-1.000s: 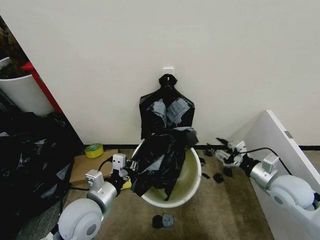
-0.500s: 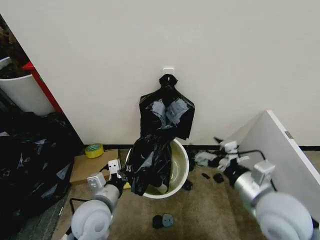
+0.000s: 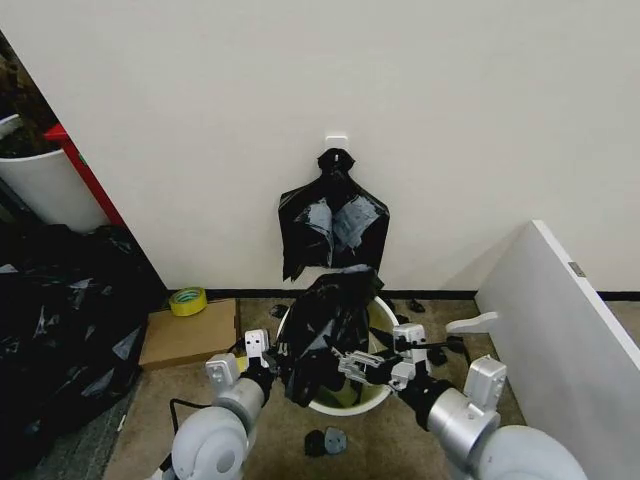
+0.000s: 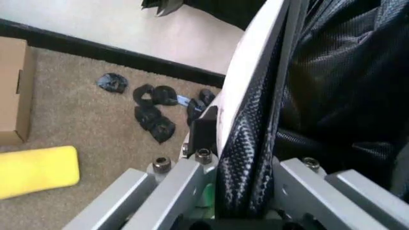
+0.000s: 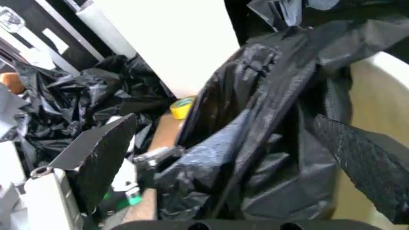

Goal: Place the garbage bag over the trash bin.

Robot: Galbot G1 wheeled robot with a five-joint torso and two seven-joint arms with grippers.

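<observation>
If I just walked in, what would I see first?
Probably the shiny black garbage bag draped over the near-left side of the white trash bin on the floor by the wall. The left gripper pinches bag and rim together, while the open right gripper reaches in. Another black bag hangs on the wall above.

— Is the opening of the trash bin staying free?
— Only its right part; the garbage bag is covering the left and far side.
— And around it?
— A white board is standing right, a cardboard box lying left, black scraps lying near.
</observation>
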